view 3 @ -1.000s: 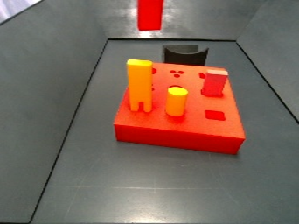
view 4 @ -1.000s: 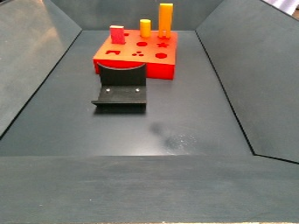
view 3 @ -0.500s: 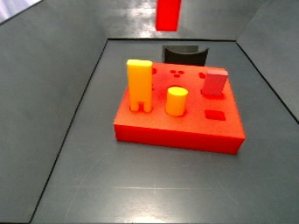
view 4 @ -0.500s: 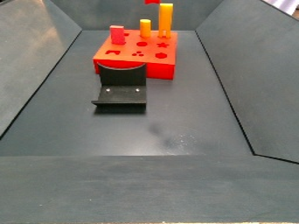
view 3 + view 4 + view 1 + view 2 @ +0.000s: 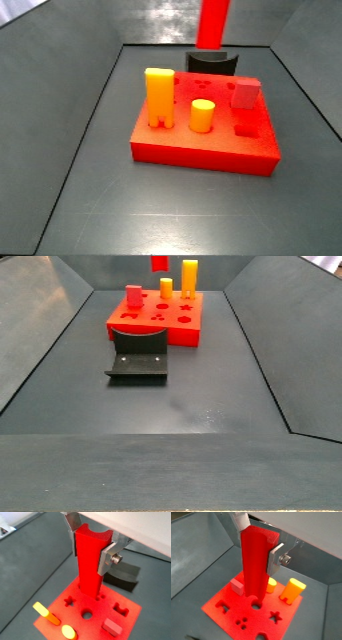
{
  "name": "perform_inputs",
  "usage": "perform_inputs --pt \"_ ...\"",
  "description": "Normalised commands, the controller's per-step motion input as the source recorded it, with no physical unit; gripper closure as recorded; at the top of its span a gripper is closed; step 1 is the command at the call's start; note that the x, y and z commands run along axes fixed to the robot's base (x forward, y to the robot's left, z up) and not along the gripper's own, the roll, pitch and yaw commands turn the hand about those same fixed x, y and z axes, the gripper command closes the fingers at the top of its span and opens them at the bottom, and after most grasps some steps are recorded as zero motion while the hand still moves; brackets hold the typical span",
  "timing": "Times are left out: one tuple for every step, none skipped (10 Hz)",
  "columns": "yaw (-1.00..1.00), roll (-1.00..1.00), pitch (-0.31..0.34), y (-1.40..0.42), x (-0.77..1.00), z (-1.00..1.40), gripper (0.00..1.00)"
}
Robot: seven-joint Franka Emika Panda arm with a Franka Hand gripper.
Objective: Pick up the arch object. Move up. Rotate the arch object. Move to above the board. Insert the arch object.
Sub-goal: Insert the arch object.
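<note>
My gripper (image 5: 90, 546) is shut on the arch object (image 5: 89, 562), a long bright-red slab with a curved notch at its held end, hanging upright. In both wrist views its free end points down over the board (image 5: 80, 612), the large red block with a star, holes and cut-outs. It also shows in a wrist view (image 5: 254, 567) between silver fingers (image 5: 276, 556). In a side view the arch object (image 5: 213, 22) hangs high above the far side of the board (image 5: 207, 145); the gripper is out of frame there. Only its tip (image 5: 162, 262) shows above the board (image 5: 158, 324).
On the board stand an orange-yellow two-legged piece (image 5: 159, 95), a yellow cylinder (image 5: 202, 115) and a short red block (image 5: 246, 94). The black fixture (image 5: 138, 364) stands on the floor beside the board, also seen in a wrist view (image 5: 127, 577). Sloped grey walls surround the floor.
The held arch object has moved sideways, rightward in a side view, to over the board's far part, and its tip has come into the second side view.
</note>
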Motion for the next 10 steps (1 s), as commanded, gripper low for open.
perform_inputs --pt "-0.28 -0.1 -0.123 0.0 0.8 -0.18 1.0" --pt "-0.21 -0.06 -0.086 0.0 0.92 -0.25 1.0" --pt "-0.3 0.01 -0.003 0.17 0.91 -0.38 1.0" --pt "-0.42 0.13 0.0 0.23 0.75 -0.44 1.0" --pt "-0.38 0.13 0.0 0.23 0.75 -0.35 1.0" --pt "-0.35 0.11 0.0 0.19 0.77 -0.31 1.0" --pt "-0.27 0.13 0.0 0.16 0.73 -0.33 1.0" --pt "-0.11 0.14 0.027 0.13 0.55 -0.25 1.0" --pt "0.0 0.12 0.04 0.09 0.46 -0.23 1.0" --pt "0.09 0.12 0.023 0.08 0.47 -0.23 1.0"
